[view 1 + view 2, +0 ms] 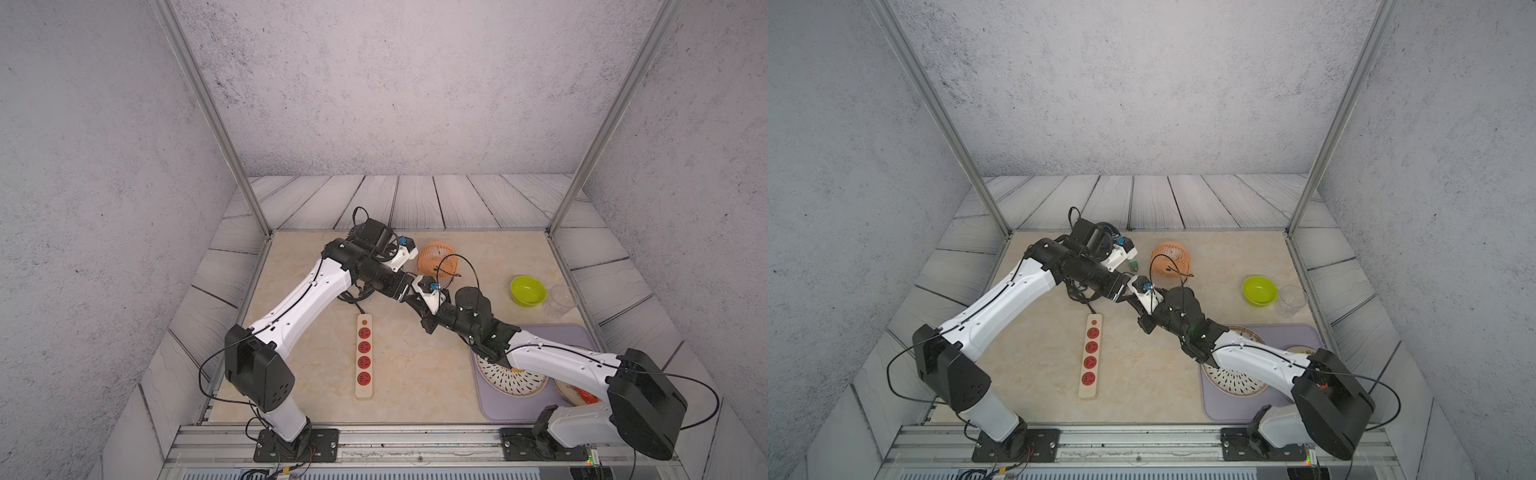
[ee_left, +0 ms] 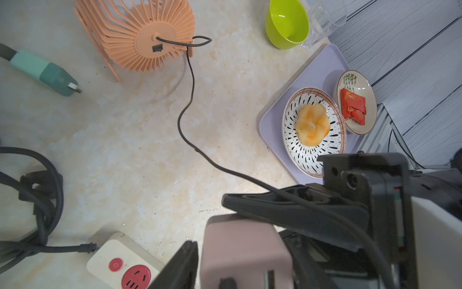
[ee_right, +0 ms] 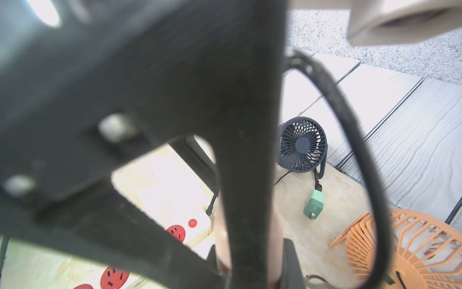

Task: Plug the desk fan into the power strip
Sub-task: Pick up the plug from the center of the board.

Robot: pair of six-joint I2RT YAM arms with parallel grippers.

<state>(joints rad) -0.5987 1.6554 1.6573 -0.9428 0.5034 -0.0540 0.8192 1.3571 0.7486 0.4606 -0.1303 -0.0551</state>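
The orange desk fan's [image 1: 437, 261] pink plug [image 2: 245, 250], judged light, rigid and smooth, is held by its body, pinched in the closed right pincer [image 2: 226, 204]. Its flat sides, best gripped, are flanked by the left pincer [image 2: 242, 267]; contact cannot be told. The power strip [image 1: 364, 355] lies at 7 o'clock from it.

both top views: high above desk [image 1: 415, 374] near edge, looking down, far | wrist views: close, low, sharing power strip [image 3: 201, 231], orange fan [image 2: 142, 32]
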